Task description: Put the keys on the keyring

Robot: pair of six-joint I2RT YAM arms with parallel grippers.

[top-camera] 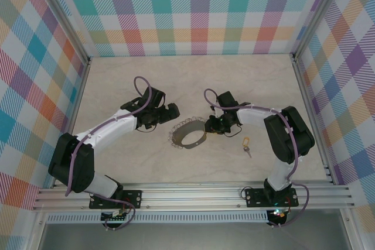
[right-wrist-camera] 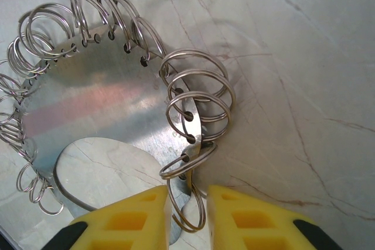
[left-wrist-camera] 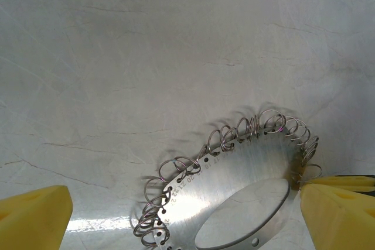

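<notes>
The keyring (top-camera: pixel 187 133), a flat grey metal ring with small wire loops all round its rim, lies mid-table with its right side raised. My right gripper (top-camera: pixel 207 126) is shut on that right rim; in the right wrist view the yellow fingers (right-wrist-camera: pixel 130 219) pinch the keyring (right-wrist-camera: pixel 111 103) edge and one loop, the right gripper (right-wrist-camera: pixel 188 215) low in frame. My left gripper (top-camera: pixel 170 113) hovers open at the ring's upper left; nothing lies between its wide-apart fingers (left-wrist-camera: pixel 34 217). The small gold-headed key (top-camera: pixel 246 145) lies alone on the table, right of the ring.
The pale marbled tabletop (top-camera: pixel 193 80) is fenced by checked walls and aluminium rails (top-camera: pixel 193 192) along the front. Open table stretches behind both grippers and around the key.
</notes>
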